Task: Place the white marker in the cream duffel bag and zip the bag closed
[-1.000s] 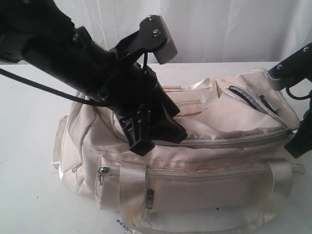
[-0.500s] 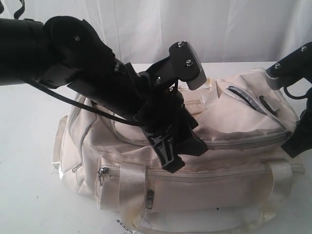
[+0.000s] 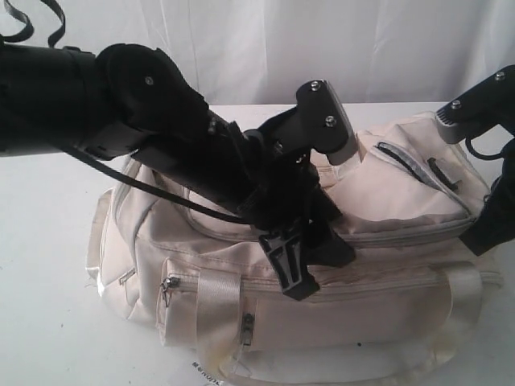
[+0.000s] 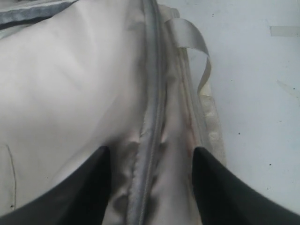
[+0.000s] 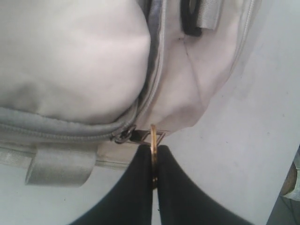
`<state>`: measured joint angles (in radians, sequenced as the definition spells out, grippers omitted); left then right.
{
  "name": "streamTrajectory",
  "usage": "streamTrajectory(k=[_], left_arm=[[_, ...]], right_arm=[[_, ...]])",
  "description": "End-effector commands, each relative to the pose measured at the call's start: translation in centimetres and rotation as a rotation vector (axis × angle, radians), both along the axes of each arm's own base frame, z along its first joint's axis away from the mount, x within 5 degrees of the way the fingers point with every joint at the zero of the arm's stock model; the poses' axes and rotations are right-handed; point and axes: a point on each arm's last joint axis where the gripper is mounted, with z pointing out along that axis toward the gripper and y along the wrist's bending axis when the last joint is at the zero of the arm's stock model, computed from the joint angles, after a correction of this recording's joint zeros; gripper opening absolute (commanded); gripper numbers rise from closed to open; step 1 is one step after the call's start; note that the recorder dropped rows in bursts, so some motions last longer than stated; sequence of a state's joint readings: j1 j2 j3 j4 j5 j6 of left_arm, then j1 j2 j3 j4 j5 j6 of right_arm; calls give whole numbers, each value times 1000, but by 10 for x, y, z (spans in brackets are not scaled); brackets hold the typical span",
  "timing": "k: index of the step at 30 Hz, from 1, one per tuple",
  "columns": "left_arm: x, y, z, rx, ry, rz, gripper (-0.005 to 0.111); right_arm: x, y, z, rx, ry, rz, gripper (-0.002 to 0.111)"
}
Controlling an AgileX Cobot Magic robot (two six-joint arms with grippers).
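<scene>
Background: a white pleated curtain (image 3: 362,48) hangs behind the far edge of a plain white table (image 3: 48,241).
Bag: a large, soft cream fabric duffel bag (image 3: 386,305) lies lengthways across the middle of the table, reaching almost to its far edge, one long side facing the exterior camera.
Top zip: the grey zipper (image 4: 152,93) runs along the bag's upper face; its teeth meet along the stretch seen in the left wrist view.
Handle: a pale webbing strap (image 4: 192,40) loops out beside that zip, towards the table.
Left gripper (image 4: 150,150): black, hanging over the bag's middle with its fingers spread wide, one on each side of the zip line, nothing between them. Whether they touch the fabric cannot be told.
Right gripper (image 5: 153,159): black, at the bag's right end, fingers pressed together on a thin brass-coloured metal zip pull (image 5: 153,140), held edge-on.
Pull: it joins a dark slider at the end corner of the bag.
Strap ring: a black plastic ring (image 5: 190,21) sits on that end panel.
</scene>
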<state>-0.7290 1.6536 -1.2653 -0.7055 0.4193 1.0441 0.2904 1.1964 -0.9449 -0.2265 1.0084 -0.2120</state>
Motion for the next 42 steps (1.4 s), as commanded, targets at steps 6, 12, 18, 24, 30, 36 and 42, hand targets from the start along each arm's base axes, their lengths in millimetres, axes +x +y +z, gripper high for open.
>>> streamTrajectory(k=[6, 12, 18, 24, 30, 36, 42], left_arm=[[-10, -17, 0, -18, -54, -33, 56], [-5, -24, -10, -16, -80, 0, 54], [-10, -40, -9, -20, -103, -39, 54], [-5, -47, -6, -32, -134, -35, 53], [-3, -49, -7, -24, -139, -43, 50], [-4, -49, -7, -21, -138, -47, 57], [-13, -55, -9, -15, -124, -83, 57]], right_arm=[[-1, -1, 0, 6, -5, 3, 0], [0, -1, 0, 8, -10, 4, 0], [0, -1, 0, 9, -13, 5, 0], [0, 0, 0, 14, -12, 1, 0], [0, 0, 0, 13, -12, 3, 0], [0, 0, 0, 13, -14, 4, 0], [1, 0, 1, 15, -19, 5, 0]])
